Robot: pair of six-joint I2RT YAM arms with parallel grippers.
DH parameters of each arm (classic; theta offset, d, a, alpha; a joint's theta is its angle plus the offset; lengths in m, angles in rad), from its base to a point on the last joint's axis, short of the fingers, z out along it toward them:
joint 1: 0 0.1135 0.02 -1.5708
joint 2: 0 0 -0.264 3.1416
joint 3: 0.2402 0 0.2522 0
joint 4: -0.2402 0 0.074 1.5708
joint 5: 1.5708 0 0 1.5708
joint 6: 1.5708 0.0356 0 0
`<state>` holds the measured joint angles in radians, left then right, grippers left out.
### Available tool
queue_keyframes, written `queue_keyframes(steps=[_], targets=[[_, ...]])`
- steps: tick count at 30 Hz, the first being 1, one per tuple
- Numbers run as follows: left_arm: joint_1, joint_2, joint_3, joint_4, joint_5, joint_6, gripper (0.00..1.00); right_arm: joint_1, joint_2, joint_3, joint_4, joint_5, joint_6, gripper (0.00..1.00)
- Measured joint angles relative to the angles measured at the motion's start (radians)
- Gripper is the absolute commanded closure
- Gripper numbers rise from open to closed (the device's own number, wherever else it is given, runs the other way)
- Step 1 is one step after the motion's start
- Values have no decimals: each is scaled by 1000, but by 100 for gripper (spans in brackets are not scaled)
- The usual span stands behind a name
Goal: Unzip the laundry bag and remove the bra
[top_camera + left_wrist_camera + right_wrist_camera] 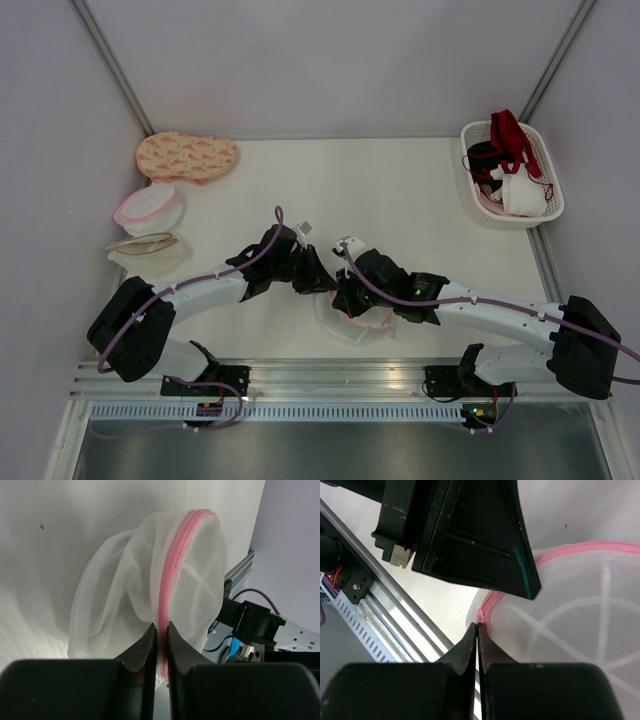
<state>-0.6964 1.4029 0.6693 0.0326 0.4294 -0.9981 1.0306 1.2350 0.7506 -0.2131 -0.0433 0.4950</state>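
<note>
The laundry bag [352, 322], white mesh with a pink zipper rim [176, 560], is held between both grippers near the table's front middle. My left gripper [160, 627] is shut on the pink rim, with the mesh dome [115, 595] bulging beyond it. My right gripper [477, 626] is shut on the end of the pink zipper [485, 611], probably its pull tab. The bag's mesh panel [580, 615] fills the right of that view. The left gripper's black body [480, 535] hangs just above. In the top view the left gripper [318, 278] and the right gripper [345, 298] almost touch. The bra is hidden.
At the left edge lie a peach patterned pouch [187, 156], a fuller pink-rimmed mesh bag [150, 208] and a beige-rimmed mesh bag [148, 247]. A white basket [548, 170] with red, black and white garments stands at the back right. A metal rail [330, 372] runs along the near edge.
</note>
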Motion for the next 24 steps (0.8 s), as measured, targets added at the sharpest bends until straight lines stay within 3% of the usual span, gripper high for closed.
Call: queue_keyframes(steps=[2,11,18,24], targets=[[0,3,0,15,1,-6,98,0,0,1,-1,3,-3,99],[3,5,-4,30,-36,-20,98,0,0,4,-47,14,-3,99],[72,-80,-79,28,-122,-65,98,0,0,-9,-106,17,6,100],[90,-122,-95,22,-167,-79,98,0,-7,-20,-212,102,18,99]])
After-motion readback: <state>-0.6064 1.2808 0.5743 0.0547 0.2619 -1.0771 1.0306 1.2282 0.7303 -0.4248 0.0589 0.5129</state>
